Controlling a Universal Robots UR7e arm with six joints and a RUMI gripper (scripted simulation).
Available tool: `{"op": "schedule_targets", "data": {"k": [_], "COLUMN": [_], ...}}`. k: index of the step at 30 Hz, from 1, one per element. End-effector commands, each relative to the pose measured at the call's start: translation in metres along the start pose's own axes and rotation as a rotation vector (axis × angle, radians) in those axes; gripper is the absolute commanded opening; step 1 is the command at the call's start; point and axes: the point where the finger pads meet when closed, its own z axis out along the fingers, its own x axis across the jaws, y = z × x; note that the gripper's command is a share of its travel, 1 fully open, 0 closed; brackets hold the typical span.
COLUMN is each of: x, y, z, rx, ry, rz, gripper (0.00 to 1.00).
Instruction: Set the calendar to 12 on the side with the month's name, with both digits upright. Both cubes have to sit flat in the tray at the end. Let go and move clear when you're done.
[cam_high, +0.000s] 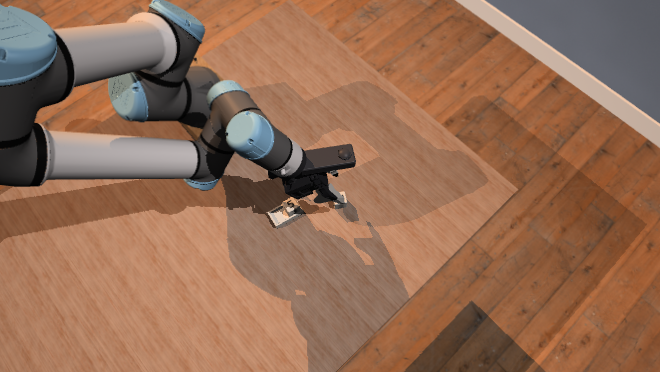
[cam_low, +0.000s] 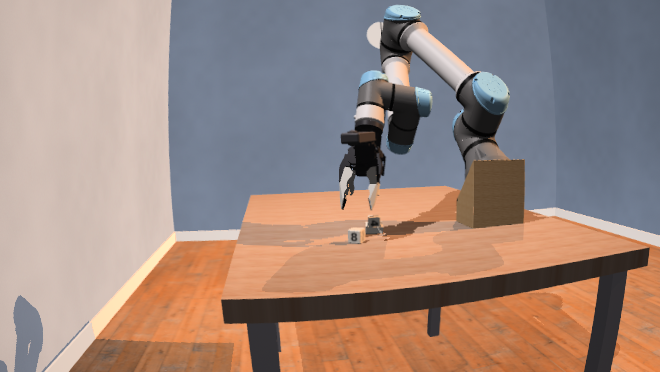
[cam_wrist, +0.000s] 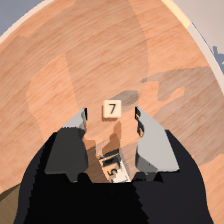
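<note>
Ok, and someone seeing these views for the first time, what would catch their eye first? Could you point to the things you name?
Probably the big blue-capped arm, its gripper (cam_high: 334, 196) (cam_low: 357, 206) (cam_wrist: 110, 108) hanging open above the table. Next, the pale number cube (cam_low: 355, 236) (cam_wrist: 112, 108) standing loose on the tabletop, 7 on top and 8 on one side, beside the small tray (cam_high: 279, 219) that holds the other cube (cam_high: 290, 206) (cam_low: 373, 221).

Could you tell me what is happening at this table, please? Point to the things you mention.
The arm's gripper (cam_low: 357, 207) (cam_wrist: 110, 108) hangs open above the table, holding nothing. One cube (cam_low: 355, 236) (cam_wrist: 112, 108) sits outside the tray, 7 upward and 8 on a side. Another cube (cam_low: 373, 221) (cam_wrist: 112, 170) is in the tray (cam_high: 275, 223). The calendar does not yet have both cubes in place.
</note>
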Motion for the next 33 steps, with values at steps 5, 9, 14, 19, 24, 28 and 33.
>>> {"op": "schedule_targets", "data": {"k": [5, 9, 14, 19, 24, 28, 33], "x": [-0.0005, 0.0007, 0.0018, 0.0020, 0.0018, 0.0011, 0.0004], "y": [-0.0011, -0.0020, -0.0026, -0.0027, -0.0027, -0.0028, -0.0029], "z": [0.0009, -0.0011, -0.0027, -0.0030, -0.0027, -0.0016, -0.0004], "rx": [-0.120, -0.172, -0.198, -0.203, -0.209, -0.230, -0.258], "ry": [-0.005, 0.004, 0.010, 0.012, 0.011, 0.006, 0.001], "rz": [0.002, 0.000, -0.002, -0.002, -0.001, 0.001, 0.003], "gripper": [0.42, 0.42, 0.42, 0.42, 0.42, 0.42, 0.42]}}
